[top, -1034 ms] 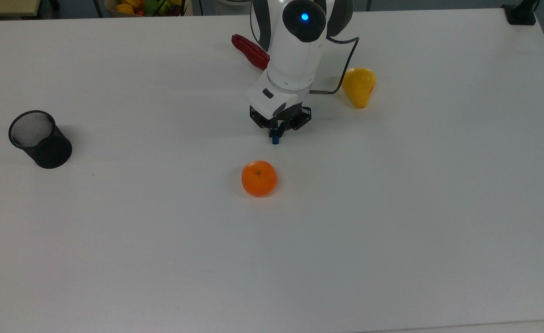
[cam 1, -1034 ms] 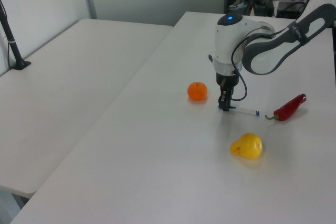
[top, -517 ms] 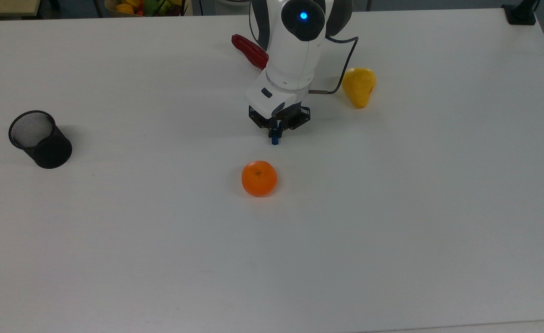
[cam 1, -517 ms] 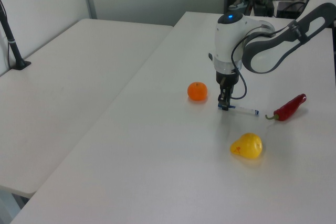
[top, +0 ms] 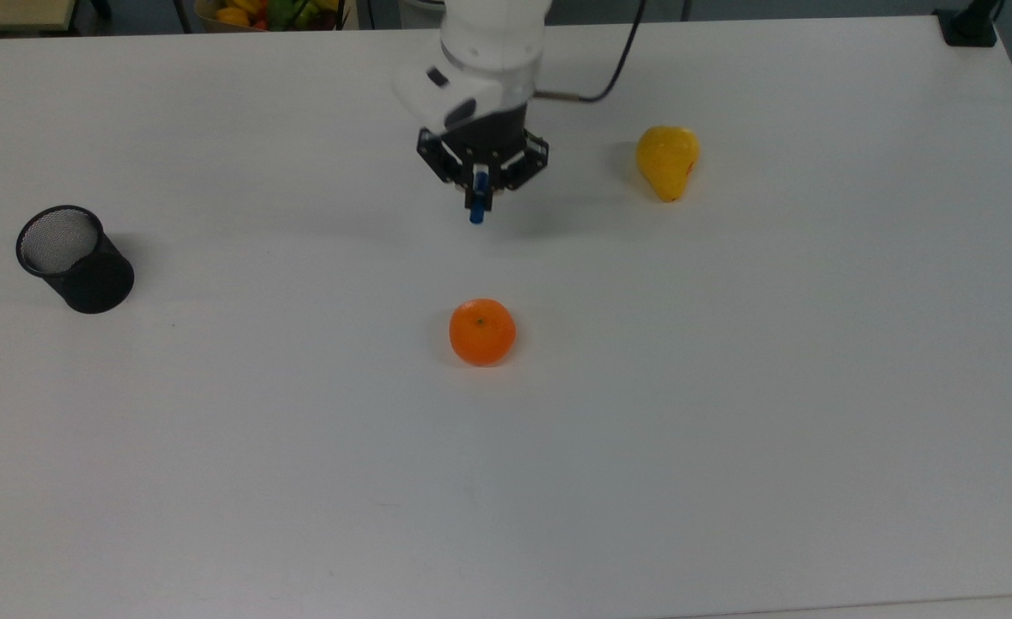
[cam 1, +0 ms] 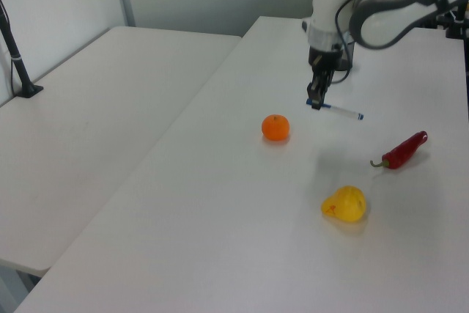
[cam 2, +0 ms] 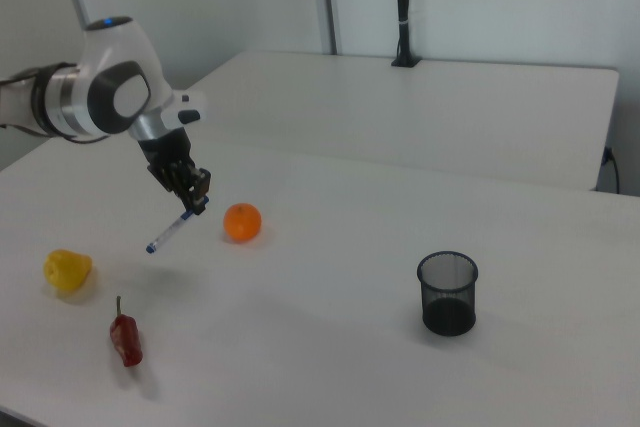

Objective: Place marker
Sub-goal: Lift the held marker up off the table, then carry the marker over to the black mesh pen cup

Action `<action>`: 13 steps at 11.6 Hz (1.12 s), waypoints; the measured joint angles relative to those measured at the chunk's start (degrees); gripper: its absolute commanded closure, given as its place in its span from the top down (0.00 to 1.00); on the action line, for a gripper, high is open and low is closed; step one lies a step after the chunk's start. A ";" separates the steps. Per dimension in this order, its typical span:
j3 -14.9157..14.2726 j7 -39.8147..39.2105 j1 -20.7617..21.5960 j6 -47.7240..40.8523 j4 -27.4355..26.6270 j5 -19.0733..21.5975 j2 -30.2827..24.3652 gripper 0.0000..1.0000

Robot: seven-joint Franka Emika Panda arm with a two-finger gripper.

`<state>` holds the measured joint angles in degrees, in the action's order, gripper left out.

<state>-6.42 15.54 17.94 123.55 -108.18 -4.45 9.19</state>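
Observation:
The marker point(cam 1: 341, 111), white with blue ends, hangs slanted in the air above the table. My gripper point(cam 1: 316, 101) is shut on its capped end, and the rest sticks out toward the left view's right. From above, the blue cap point(top: 476, 211) pokes out below the gripper point(top: 480, 189). In the right view the marker point(cam 2: 166, 233) slopes down to the left from the gripper point(cam 2: 194, 204), left of the orange.
An orange point(top: 482, 332) lies mid-table below the gripper in the top view. A yellow pear point(top: 667, 161) sits to the right, a red chili point(cam 1: 401, 150) beyond it. A black mesh cup point(top: 74, 258) stands at the top view's far left.
The arm has risen and carried the marker off the table, moving up and left in the top view. The fruit and the cup have stayed put.

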 measured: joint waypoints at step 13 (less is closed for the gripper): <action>-8.06 -12.91 -3.31 -17.96 5.16 6.60 -13.82 0.00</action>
<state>-14.49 2.63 14.62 105.59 -103.01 2.16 -4.63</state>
